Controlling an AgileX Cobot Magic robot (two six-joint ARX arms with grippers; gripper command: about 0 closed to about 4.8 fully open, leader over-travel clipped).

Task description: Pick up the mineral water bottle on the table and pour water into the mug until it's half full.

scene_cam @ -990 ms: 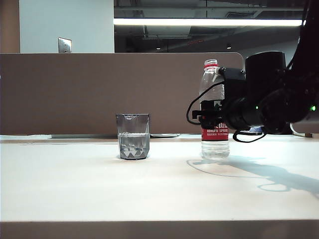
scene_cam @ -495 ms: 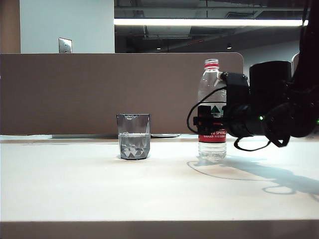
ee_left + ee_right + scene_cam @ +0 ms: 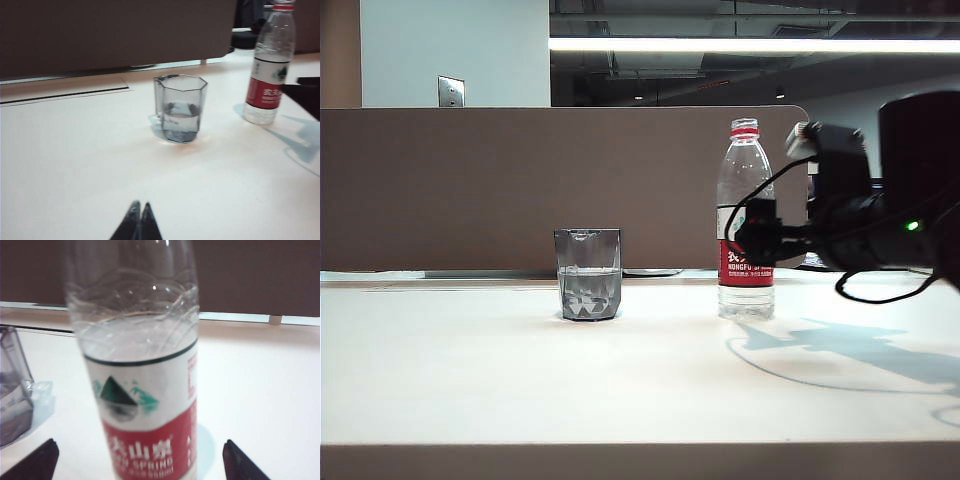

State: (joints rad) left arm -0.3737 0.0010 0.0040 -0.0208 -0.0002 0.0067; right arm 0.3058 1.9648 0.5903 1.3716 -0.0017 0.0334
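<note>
The mineral water bottle (image 3: 741,180) stands upright on the white table (image 3: 520,380), right of the mug (image 3: 587,275). The smoky grey mug holds water up to about half its height. My right gripper (image 3: 760,238) is level with the bottle's label, just right of it. In the right wrist view its jaws (image 3: 139,442) stand wide open on either side of the bottle (image 3: 140,390) without touching it, and the mug (image 3: 12,390) shows at the edge. My left gripper (image 3: 138,206) is shut and empty, well short of the mug (image 3: 180,107) and the bottle (image 3: 270,75).
A brown partition wall (image 3: 470,190) runs along the table's far edge. The right arm's bulky black body (image 3: 910,200) fills the right side of the exterior view and casts a shadow (image 3: 860,350) on the table.
My right gripper has opened and let go of the bottle, then drawn back to the right. The bottle stays upright on the table. The mug has not moved.
</note>
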